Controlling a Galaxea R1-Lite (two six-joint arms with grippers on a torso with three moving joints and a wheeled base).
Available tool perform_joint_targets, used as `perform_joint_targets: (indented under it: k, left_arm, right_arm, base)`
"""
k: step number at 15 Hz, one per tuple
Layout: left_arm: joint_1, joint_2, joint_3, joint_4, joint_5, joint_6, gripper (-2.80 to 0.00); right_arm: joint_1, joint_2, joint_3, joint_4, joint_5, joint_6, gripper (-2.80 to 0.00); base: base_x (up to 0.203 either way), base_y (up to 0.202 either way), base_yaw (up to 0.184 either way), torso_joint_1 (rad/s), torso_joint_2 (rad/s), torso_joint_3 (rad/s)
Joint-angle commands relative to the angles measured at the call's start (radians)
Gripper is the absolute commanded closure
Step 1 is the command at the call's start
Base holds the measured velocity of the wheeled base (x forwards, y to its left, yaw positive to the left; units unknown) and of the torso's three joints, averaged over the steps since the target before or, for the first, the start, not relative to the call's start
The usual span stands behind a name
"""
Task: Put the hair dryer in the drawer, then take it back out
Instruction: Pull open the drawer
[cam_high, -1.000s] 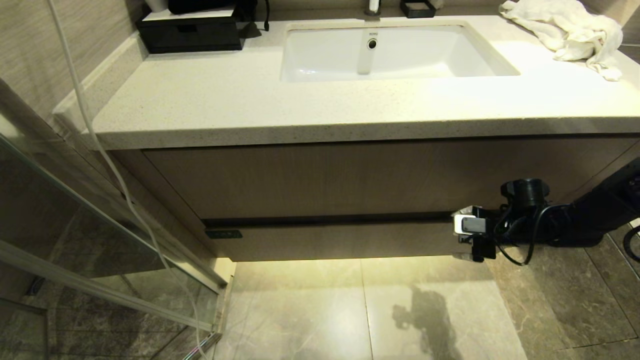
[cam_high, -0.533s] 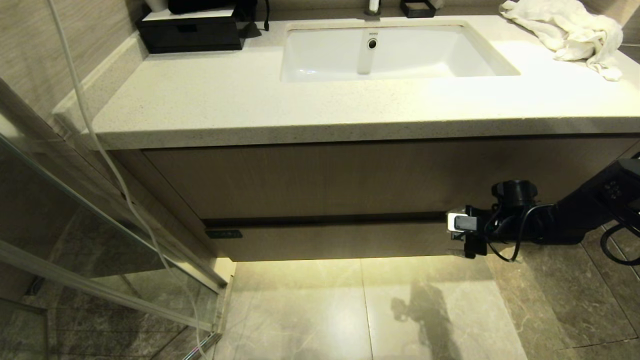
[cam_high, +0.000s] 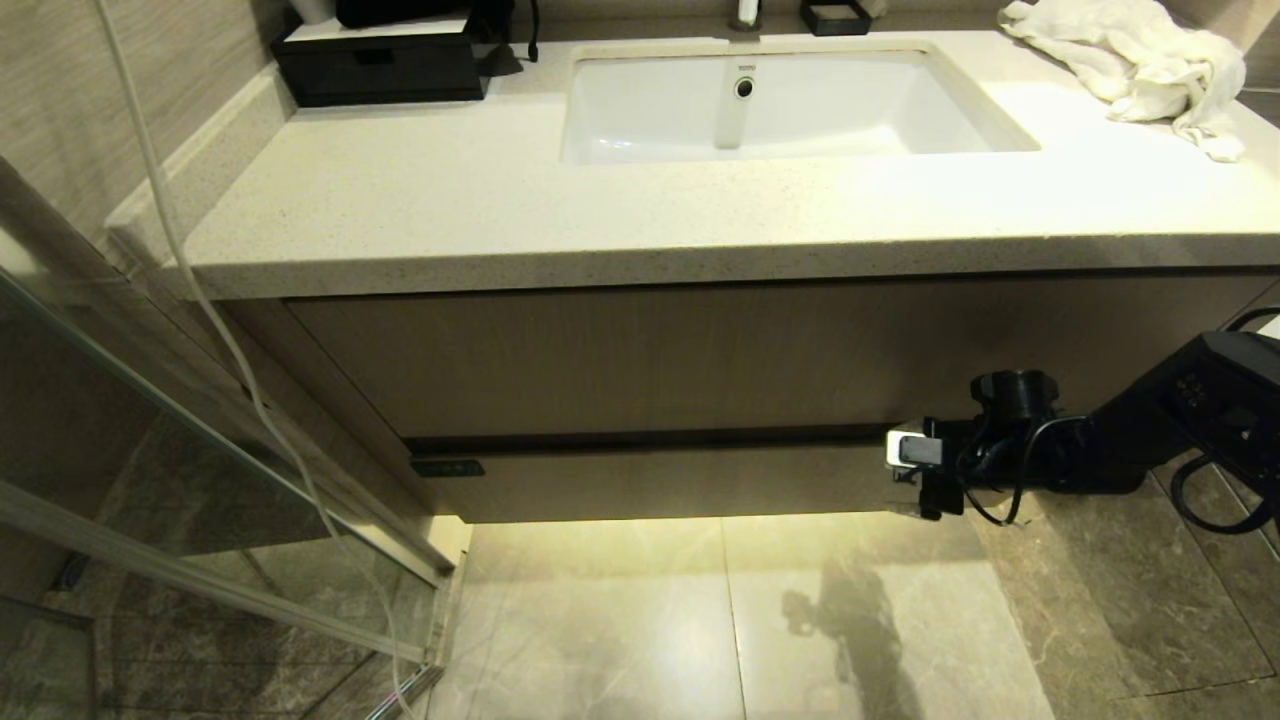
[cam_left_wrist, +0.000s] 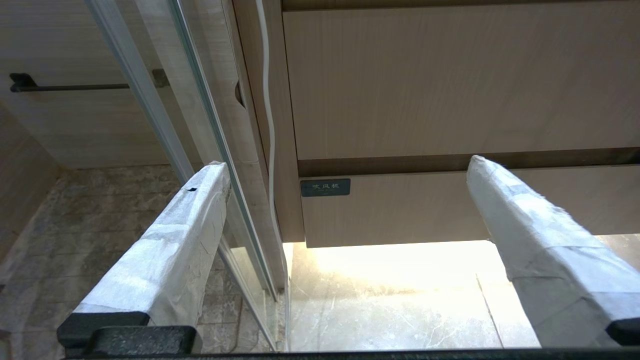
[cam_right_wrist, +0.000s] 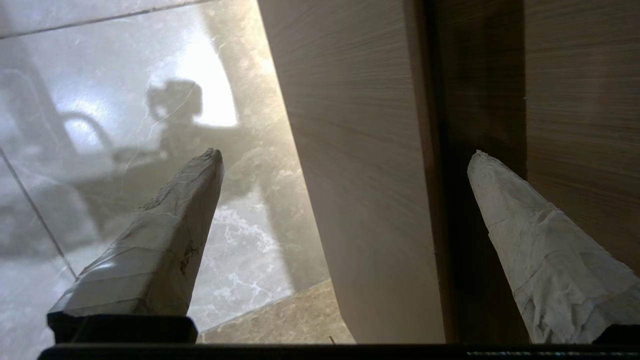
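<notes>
The drawer (cam_high: 660, 482) is the low wood-grain front under the taller vanity panel, and it is pushed in. My right gripper (cam_high: 915, 475) is at the drawer's right end with its jaws open. In the right wrist view the drawer face (cam_right_wrist: 360, 175) runs between the fingers of the right gripper (cam_right_wrist: 345, 155). One fingertip (cam_right_wrist: 487, 170) lies over the dark gap above the face and the other is over the floor. My left gripper (cam_left_wrist: 347, 165) is open and empty, well back from the drawer's left end (cam_left_wrist: 425, 205). The hair dryer is out of view.
A countertop (cam_high: 450, 210) with a white sink (cam_high: 790, 100) overhangs the vanity. On it are a black box (cam_high: 380, 60) and a white towel (cam_high: 1130, 60). A glass shower door (cam_high: 200, 480) and a hanging white cable (cam_high: 200, 290) stand at the left. Tiled floor (cam_high: 720, 620) lies below.
My right arm has slid a little to the left and slightly down along the drawer's right end. Its jaws have stayed open. The drawer has not moved.
</notes>
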Motion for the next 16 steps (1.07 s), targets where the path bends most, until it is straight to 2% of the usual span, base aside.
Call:
perform_joint_targets:
  k: [1,5,13,16]
  left_arm:
    - [0.000,0.000,0.040,-0.002,0.000,-0.001,-2.80]
    - [0.000,0.000,0.040,-0.002,0.000,-0.001,-2.80]
    - [-0.001,0.000,0.040,-0.002,0.000,-0.001,-2.80]
    - [0.000,0.000,0.040,-0.002,0.000,-0.001,-2.80]
  right_arm:
    - [0.001,0.021,-0.010,-0.026,0.003,0.015,-2.80]
    - [0.008,0.036,-0.016,-0.081,0.003,0.053,-2.80]
    - [0.006,0.065,-0.031,-0.079,0.001,0.066,-2.80]
    - [0.007,0.070,-0.030,-0.071,-0.032,0.082,-2.80]
  base:
    - [0.000,0.000,0.000,0.000,0.00,0.000]
    - [0.000,0.000,0.000,0.000,0.00,0.000]
    - [0.000,0.000,0.000,0.000,0.00,0.000]
    - [0.000,0.000,0.000,0.000,0.00,0.000]
